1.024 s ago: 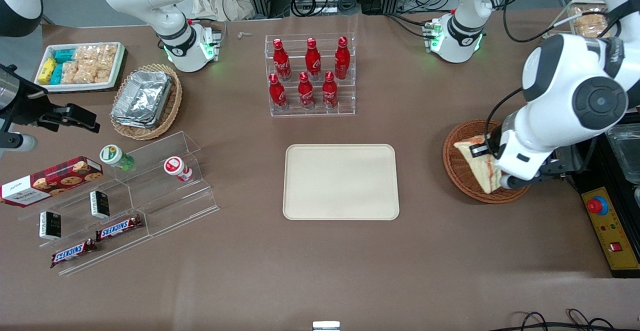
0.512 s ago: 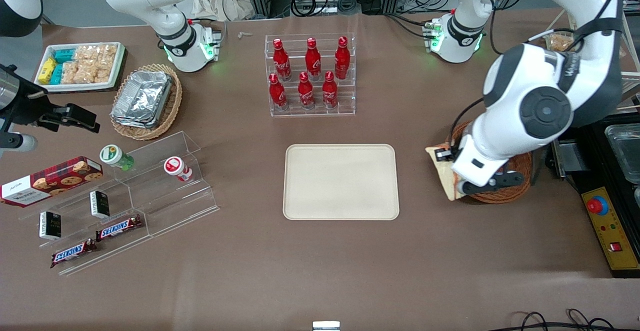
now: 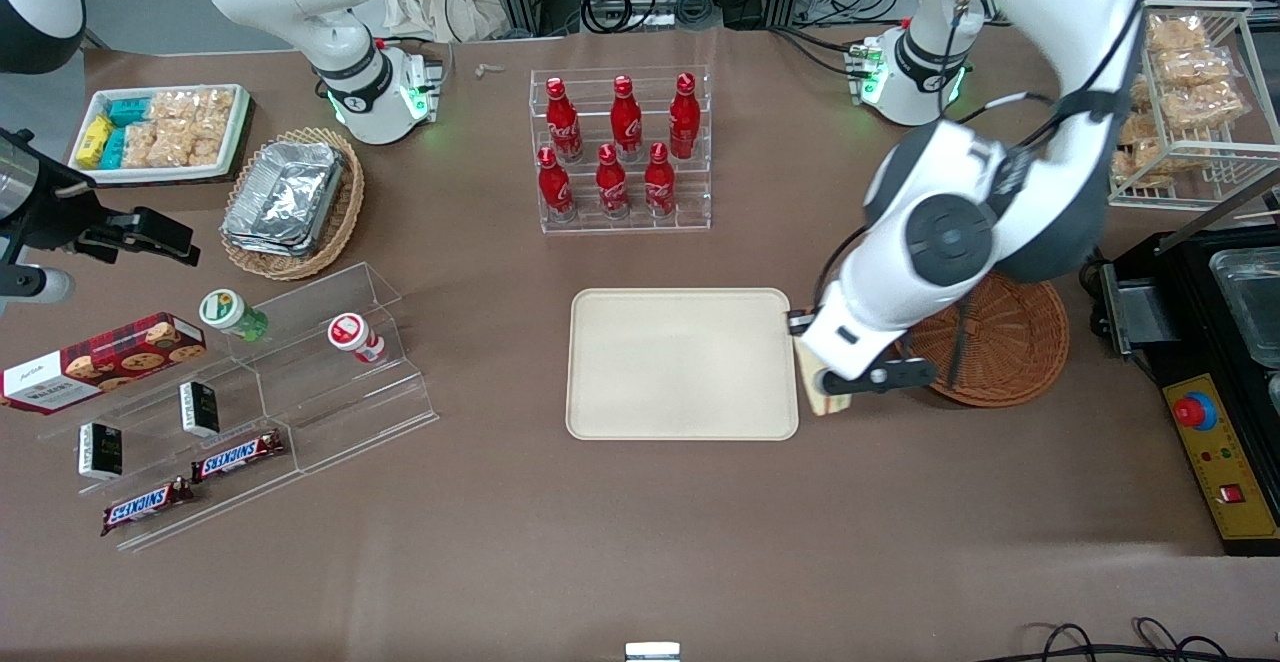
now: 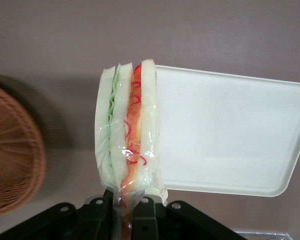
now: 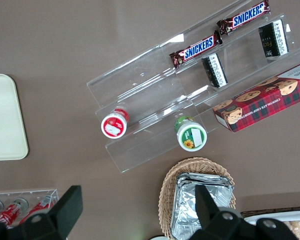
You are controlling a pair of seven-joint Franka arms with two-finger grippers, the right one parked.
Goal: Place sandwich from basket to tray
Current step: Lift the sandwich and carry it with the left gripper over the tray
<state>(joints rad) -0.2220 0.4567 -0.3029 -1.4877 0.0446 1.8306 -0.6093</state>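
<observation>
— Pincer [image 4: 124, 212] clamped on the sandwich [image 4: 127, 150]; where is it?
— Mid-counter, hanging just beside the tray [image 3: 682, 362] rim, clear of the basket [image 3: 990, 340]; the tray lies toward the parked arm's end.

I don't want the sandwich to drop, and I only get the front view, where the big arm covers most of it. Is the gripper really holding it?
Observer: Yes. In the left wrist view the gripper is shut on the sandwich, pinching one end of it.
Operator: Is it over the tray?
Observer: Only just. The wrist view shows one bread slice overlapping the tray at its edge. The rest hangs outside the tray, well apart from the basket.
Operator: What's inside the sandwich?
Observer: Green filling next to one slice and red next to the other, all under clear wrap.
</observation>
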